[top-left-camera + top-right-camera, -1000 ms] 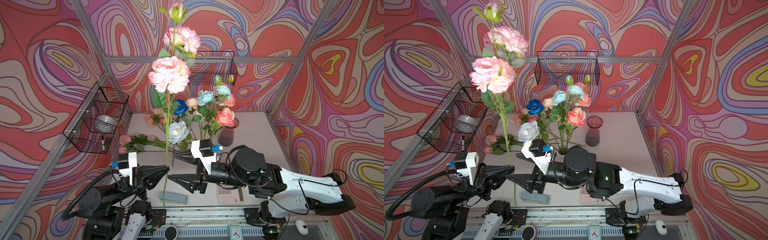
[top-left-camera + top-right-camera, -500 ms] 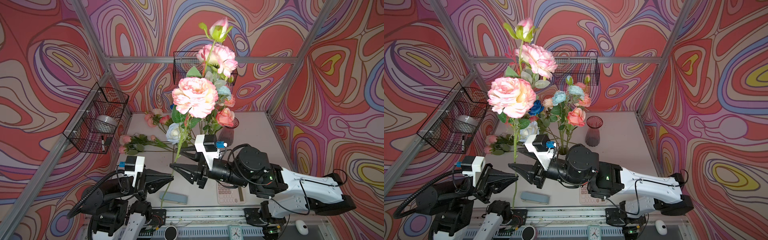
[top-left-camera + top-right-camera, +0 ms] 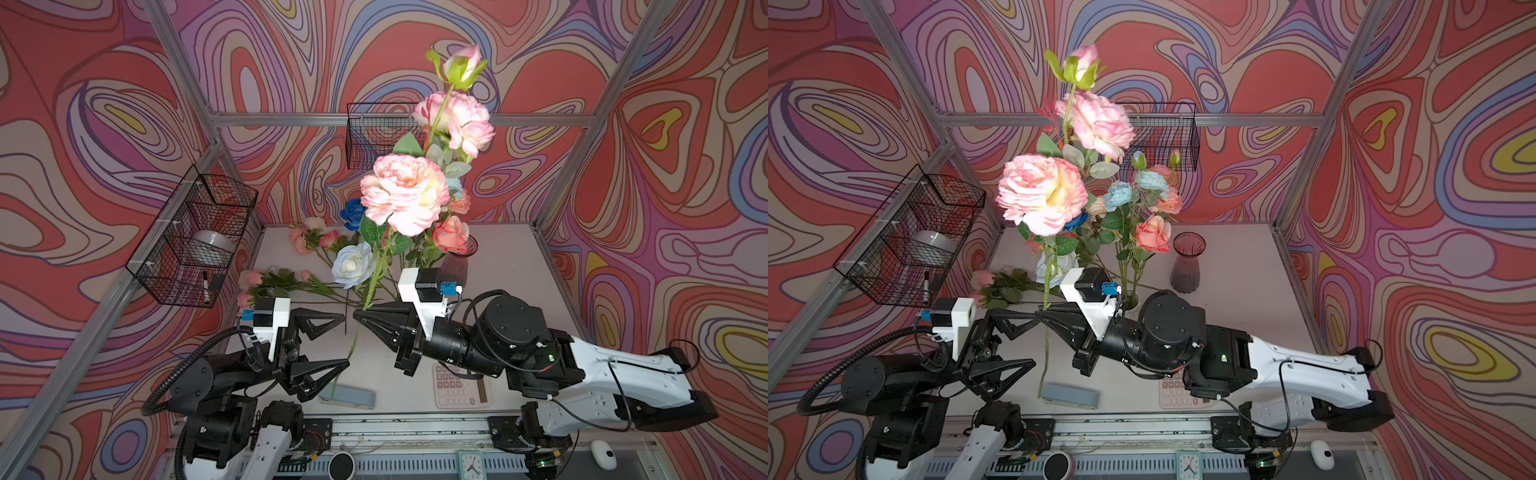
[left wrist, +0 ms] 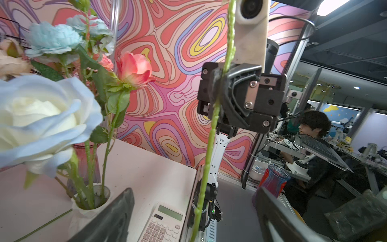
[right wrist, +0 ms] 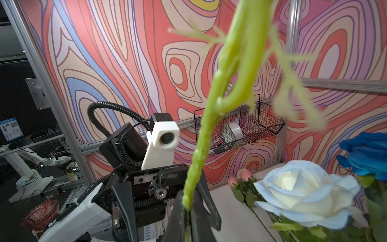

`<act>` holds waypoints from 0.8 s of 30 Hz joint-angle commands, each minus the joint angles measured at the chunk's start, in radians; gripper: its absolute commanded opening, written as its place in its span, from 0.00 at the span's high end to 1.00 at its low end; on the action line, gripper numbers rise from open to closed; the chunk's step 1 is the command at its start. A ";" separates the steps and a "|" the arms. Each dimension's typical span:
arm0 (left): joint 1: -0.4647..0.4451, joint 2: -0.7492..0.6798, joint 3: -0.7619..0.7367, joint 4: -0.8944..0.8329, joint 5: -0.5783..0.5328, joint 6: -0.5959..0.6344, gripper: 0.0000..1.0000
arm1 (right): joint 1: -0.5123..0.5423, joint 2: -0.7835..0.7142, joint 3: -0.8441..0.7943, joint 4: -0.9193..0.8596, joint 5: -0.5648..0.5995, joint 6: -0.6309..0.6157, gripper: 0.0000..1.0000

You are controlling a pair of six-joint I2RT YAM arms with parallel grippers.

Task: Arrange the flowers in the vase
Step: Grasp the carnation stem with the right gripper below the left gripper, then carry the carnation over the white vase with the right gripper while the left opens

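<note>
- At the bottom centre of both top views, one flat grey case (image 3: 347, 397) and one white keyed calculator (image 3: 461, 386) lie on the pale desk (image 3: 511, 266).
- At lower left, the left gripper (image 3: 346, 340) sits high and level. Its two black triangular jaws are spread wide with nothing between them.
- The right gripper (image 3: 360, 315) reaches in level from the lower right. Its jaws are pinched on the knobbly green stem (image 5: 200, 146) of one pink spray (image 3: 405, 199).
- The spray stands upright in mid-air at frame centre, with two ruffled full blooms and one closed bud on top.
- Two small pink bunches (image 3: 266, 282) lie flat on the desk at centre left.
- One white vase (image 4: 83, 218) holds several stems, with peach, pale blue and deep blue heads.
- One ribbed dark-red glass vase (image 3: 1187, 266) stands just right of centre.
- Two black wire baskets (image 3: 195, 241) hang on the walls, one at the left and one at upper centre.
</note>
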 commanded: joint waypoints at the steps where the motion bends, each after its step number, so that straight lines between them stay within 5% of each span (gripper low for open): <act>1: -0.005 -0.025 0.037 -0.080 -0.189 0.019 0.00 | -0.004 -0.051 -0.029 -0.059 0.096 -0.008 1.00; 8: -0.005 -0.140 0.002 -0.292 -0.719 0.017 0.00 | -0.004 -0.092 -0.040 -0.136 0.276 -0.060 1.00; 13: -0.005 -0.119 -0.009 -0.476 -0.984 0.018 0.00 | -0.003 -0.080 -0.010 -0.153 0.405 -0.146 1.00; 24: -0.005 -0.045 -0.024 -0.546 -1.056 0.033 0.00 | -0.004 0.039 0.217 -0.255 0.530 -0.300 1.00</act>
